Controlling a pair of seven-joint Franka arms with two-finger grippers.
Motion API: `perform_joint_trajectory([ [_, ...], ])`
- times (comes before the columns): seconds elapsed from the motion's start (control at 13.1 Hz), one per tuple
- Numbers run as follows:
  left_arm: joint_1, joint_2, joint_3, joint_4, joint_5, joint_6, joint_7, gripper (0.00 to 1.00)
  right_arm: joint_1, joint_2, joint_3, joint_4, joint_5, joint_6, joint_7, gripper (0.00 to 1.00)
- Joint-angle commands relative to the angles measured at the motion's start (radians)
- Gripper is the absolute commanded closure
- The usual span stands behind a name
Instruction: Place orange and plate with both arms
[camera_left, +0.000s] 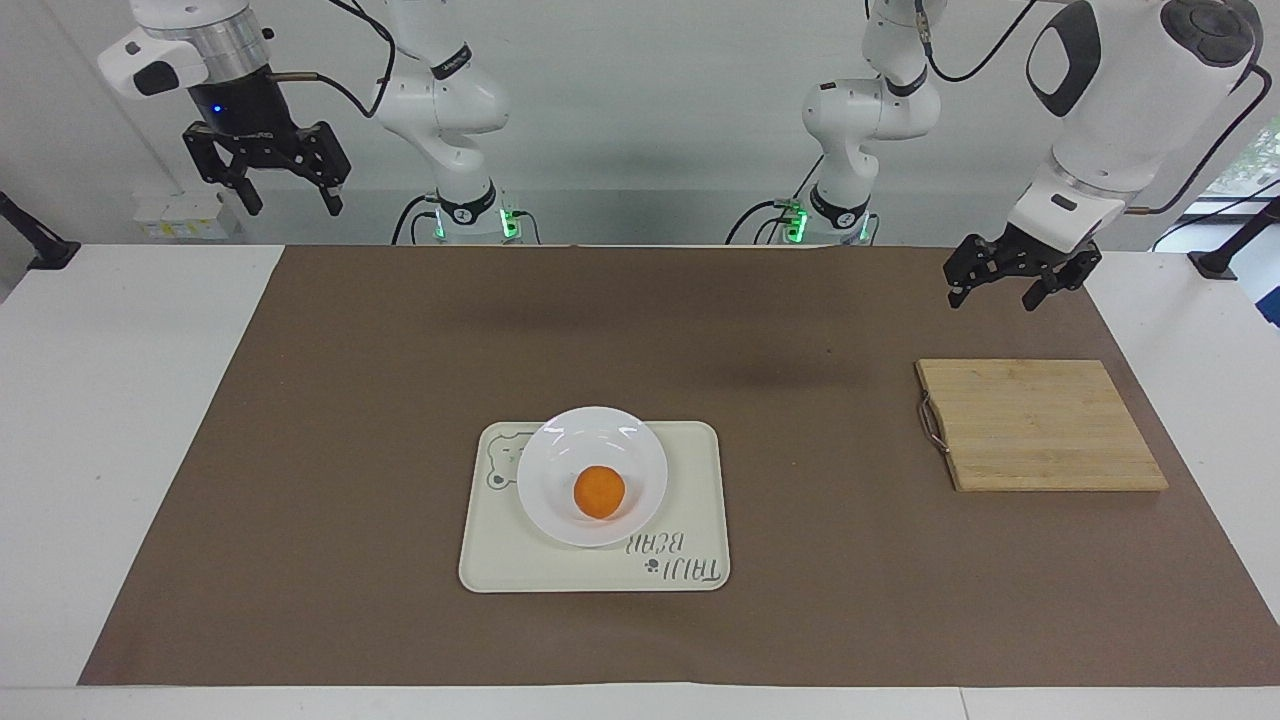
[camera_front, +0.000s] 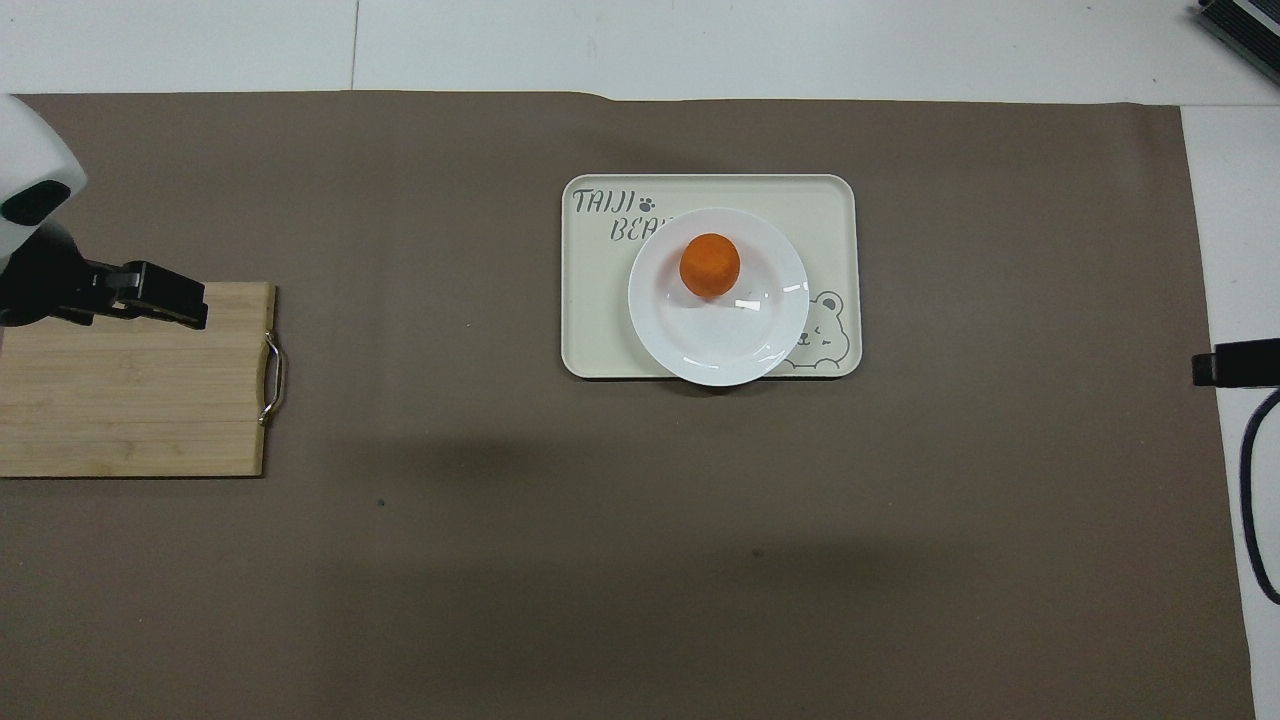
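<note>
The orange (camera_left: 599, 492) (camera_front: 710, 265) lies in the white plate (camera_left: 560, 450) (camera_front: 722, 340). The plate rests on a cream tray (camera_left: 690, 470) (camera_front: 598, 320) in the middle of the brown mat. My left gripper (camera_left: 992, 298) (camera_front: 170, 297) hangs open and holds nothing, in the air by the wooden cutting board (camera_left: 1040, 425) (camera_front: 130, 390) at the left arm's end. My right gripper (camera_left: 293, 208) (camera_front: 1235, 362) is raised high over the table's edge at the right arm's end, open and holding nothing. Both grippers are well away from the plate.
The tray carries a bear drawing and grey lettering. The cutting board has a metal handle (camera_left: 930, 425) (camera_front: 272, 378) on its side toward the tray. A brown mat (camera_left: 350, 450) (camera_front: 450, 560) covers most of the white table.
</note>
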Motion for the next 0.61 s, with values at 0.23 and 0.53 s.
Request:
perform_joint_trajectory([
  [0.23, 0.009, -0.019, -0.003, -0.019, 0.008, -0.007, 0.005, 0.00, -0.001, -0.018, 0.004, -0.032, -0.031, -0.003, -0.082, 0.00],
  [0.53, 0.009, -0.019, -0.005, -0.019, 0.008, -0.007, 0.005, 0.00, -0.001, -0.017, 0.004, -0.031, -0.028, 0.009, -0.070, 0.00],
])
